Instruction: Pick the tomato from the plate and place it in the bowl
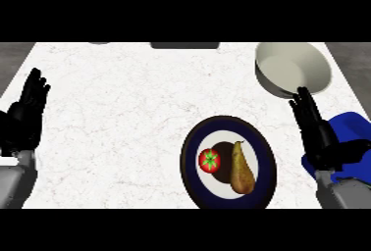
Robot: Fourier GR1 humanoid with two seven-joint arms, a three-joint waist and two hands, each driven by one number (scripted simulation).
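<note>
A red tomato (209, 160) with a green star-shaped stem lies on the left half of a white plate with a dark blue rim (229, 123). Beside it on the same plate lies a brownish pear (241, 171). A cream bowl (293, 67) stands at the far right of the counter, beyond the plate. My right hand (314, 128) is held open to the right of the plate, fingers straight and pointing toward the bowl, touching nothing. At the left edge my left hand (27, 110) rests open, fingers up.
A blue object (353, 131) lies at the right edge, partly behind my right hand. The white marble counter (123, 108) stretches between the hands. A dark rectangular thing (185, 45) sits at the far edge.
</note>
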